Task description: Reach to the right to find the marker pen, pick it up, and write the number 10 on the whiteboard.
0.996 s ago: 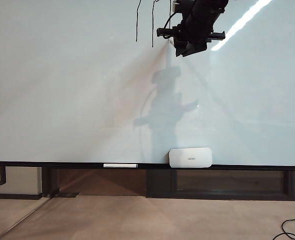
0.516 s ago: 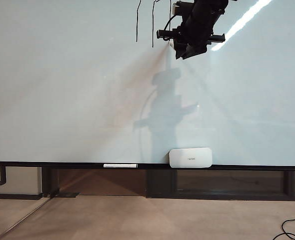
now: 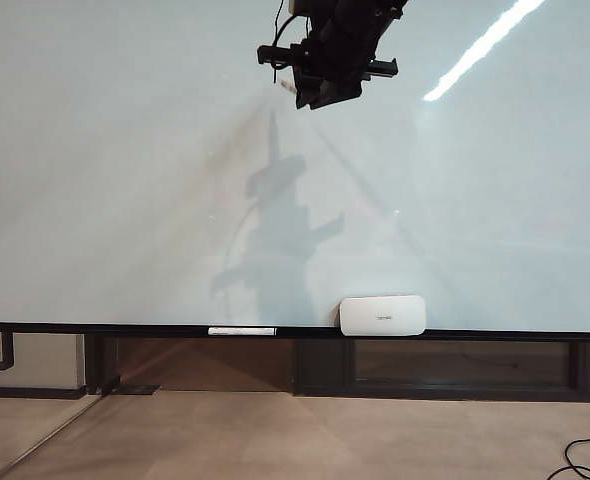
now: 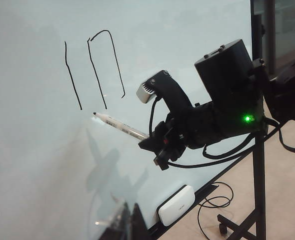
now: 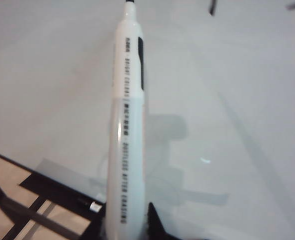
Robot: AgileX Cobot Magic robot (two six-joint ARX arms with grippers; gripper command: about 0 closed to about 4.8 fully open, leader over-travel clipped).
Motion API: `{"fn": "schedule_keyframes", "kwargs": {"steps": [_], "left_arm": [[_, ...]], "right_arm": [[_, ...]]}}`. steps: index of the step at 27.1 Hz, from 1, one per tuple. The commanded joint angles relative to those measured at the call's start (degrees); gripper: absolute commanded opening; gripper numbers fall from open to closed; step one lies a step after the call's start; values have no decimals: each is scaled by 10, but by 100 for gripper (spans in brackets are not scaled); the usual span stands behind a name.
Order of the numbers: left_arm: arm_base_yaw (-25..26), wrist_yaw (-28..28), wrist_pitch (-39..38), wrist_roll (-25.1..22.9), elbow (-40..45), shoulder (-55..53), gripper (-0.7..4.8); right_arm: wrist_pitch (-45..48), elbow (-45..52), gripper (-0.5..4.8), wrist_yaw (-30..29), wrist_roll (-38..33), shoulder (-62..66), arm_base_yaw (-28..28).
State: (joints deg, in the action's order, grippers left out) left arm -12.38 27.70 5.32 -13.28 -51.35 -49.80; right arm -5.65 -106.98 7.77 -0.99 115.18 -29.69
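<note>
- Left wrist view: right end effector (image 4: 155,142) clamped on white marker pen (image 4: 120,127), tip below unfinished black hand-drawn number 10 (image 4: 95,67) on glossy pale whiteboard (image 4: 32,150).
- Close zero's bottom with light, steady contact.
- Left end effector unseen; state unknown.

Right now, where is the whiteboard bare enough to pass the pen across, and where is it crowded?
Bare: the whiteboard below the right gripper down to the eraser. Crowded: the number 10 strokes just above the marker pen tip.
</note>
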Motion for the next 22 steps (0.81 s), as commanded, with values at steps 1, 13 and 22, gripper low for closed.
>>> {"fn": "schedule_keyframes", "kwargs": {"steps": [1,13,22], "left_arm": [[0,3,6,2,-1,2,-6],[0,11,6,4,-1,2,-6],[0,10,5,4,-1,2,-6]], "right_arm": [[20,-2,-4,13,2,-2,1],[24,-2,-4,28,2,0,16],[26,-2,-4,28,2,3,23]]}}
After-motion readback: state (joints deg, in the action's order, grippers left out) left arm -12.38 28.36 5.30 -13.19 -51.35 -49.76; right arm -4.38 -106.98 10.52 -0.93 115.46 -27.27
